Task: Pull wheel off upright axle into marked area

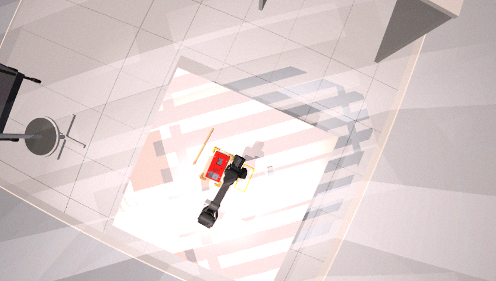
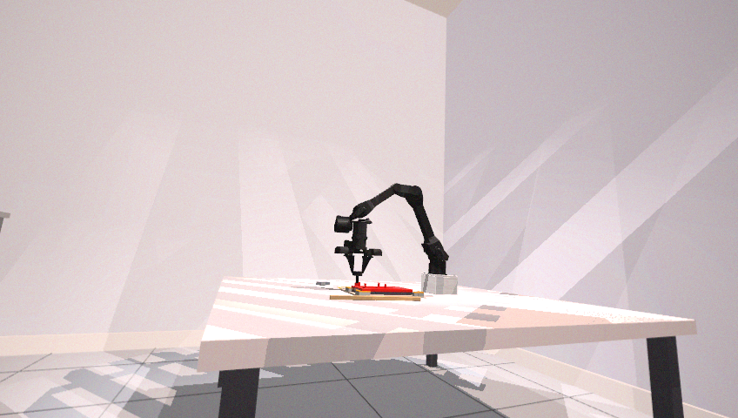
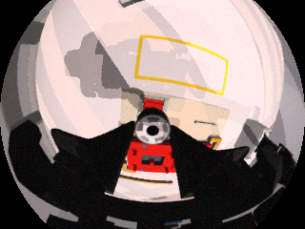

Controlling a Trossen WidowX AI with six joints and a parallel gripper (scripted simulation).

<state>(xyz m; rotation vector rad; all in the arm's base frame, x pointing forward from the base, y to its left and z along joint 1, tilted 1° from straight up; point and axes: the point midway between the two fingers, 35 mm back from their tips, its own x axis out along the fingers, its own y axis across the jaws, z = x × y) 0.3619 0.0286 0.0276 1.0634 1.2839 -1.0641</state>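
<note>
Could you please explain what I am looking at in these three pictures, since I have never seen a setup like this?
It is one black robot arm bolted to a pale table. The first picture looks straight down from above, the second is taken from the side of the room, and the round one comes from a camera on the arm's wrist, looking down past its fingers. At the arm's tip is a two-fingered gripper. It is shut on a small grey wheel, seen end-on in the wrist view. Below it lies a red base plate. The yellow outline on the table marks where the wheel should be set down. A thin wooden stick lies nearby.
</note>
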